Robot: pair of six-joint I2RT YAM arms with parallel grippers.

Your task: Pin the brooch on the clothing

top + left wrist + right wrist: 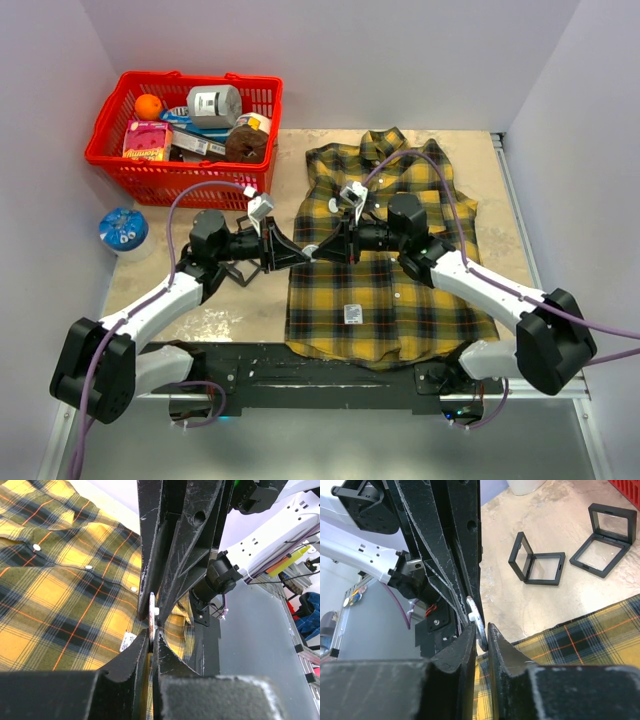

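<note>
Brooch (pixel 152 611) pinched tight by left gripper (pixel 303 254) above shirt (pixel 380 290), at its left edge; right gripper (pixel 320 250) tip to tip opposite, nipping it too. Left of shirt, open black cases (pixel 543 581); beyond, red basket (pixel 150 176).

Pale lavender walls (pixel 330 60) around a beige marbled table (pixel 235 312) (grey floor (pixel 330 445) below the near edge)

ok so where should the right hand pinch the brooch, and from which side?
Pinch the free rim of the brooch across its two flat faces, coming in tip to tip against the left hand. It is a thin round piece held edge-on, and the left hand clamps the opposite rim, so only that side is open. The right hand straddles it there, likely the best line.
</note>
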